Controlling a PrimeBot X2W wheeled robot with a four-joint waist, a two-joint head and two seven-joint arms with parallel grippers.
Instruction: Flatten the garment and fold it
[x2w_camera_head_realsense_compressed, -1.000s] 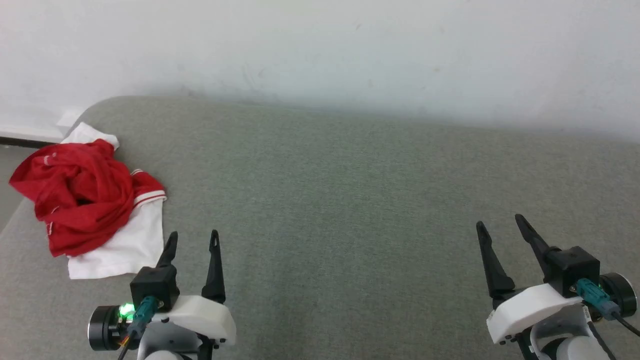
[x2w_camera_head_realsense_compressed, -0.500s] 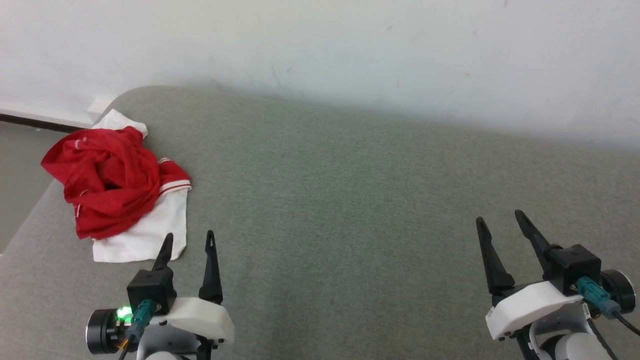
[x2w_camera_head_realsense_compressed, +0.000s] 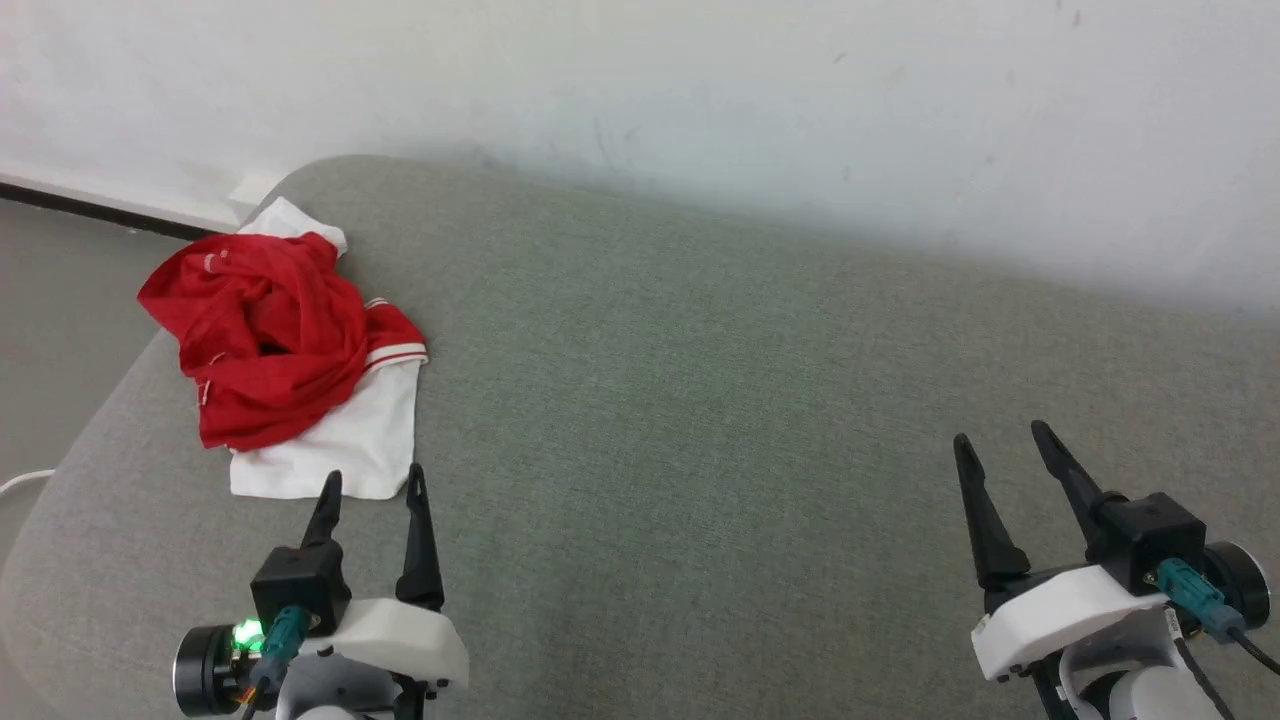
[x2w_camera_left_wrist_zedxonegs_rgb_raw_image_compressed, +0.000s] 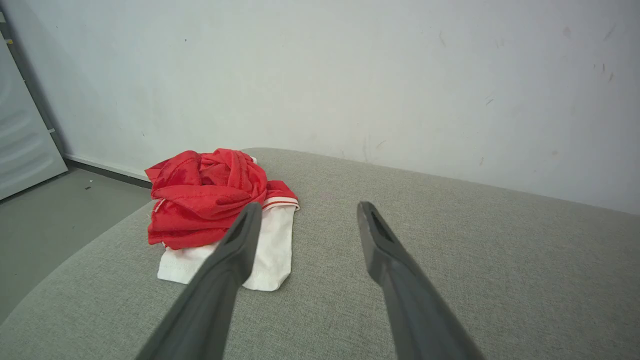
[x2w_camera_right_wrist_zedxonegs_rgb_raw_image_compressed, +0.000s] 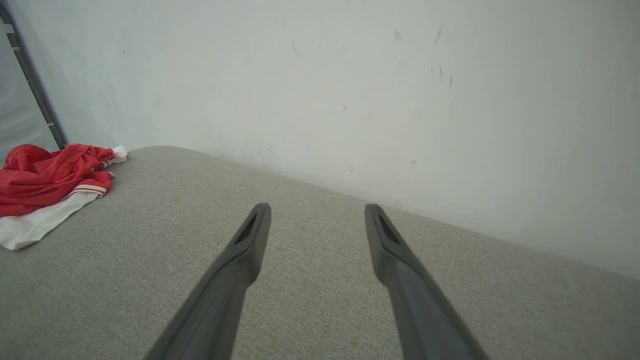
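One garment (x2w_camera_head_realsense_compressed: 280, 350) is all you have to deal with. It lies in a bunched heap at the far left corner of the grey cushion (x2w_camera_head_realsense_compressed: 700, 400), close to the edge where the floor (x2w_camera_head_realsense_compressed: 60, 280) starts. You have two grippers, and each has two long dark fingers (x2w_camera_head_realsense_compressed: 420, 540). Your left gripper (x2w_camera_head_realsense_compressed: 370, 478) is the near one. The heap sits just ahead of it and a little to its left, and its tips come close to the white sleeve (x2w_camera_head_realsense_compressed: 340, 450) that sticks out at the front of the heap. Your right gripper (x2w_camera_head_realsense_compressed: 1000, 435) is well apart from the garment, far over on the other side, with bare cushion between them. Both grippers are spread wide and hold nothing. The heap is longer from front to back than from side to side, with the red part piled at the back and the white part flat at the front. I think the left arm should go first, since it has only a short way to reach.
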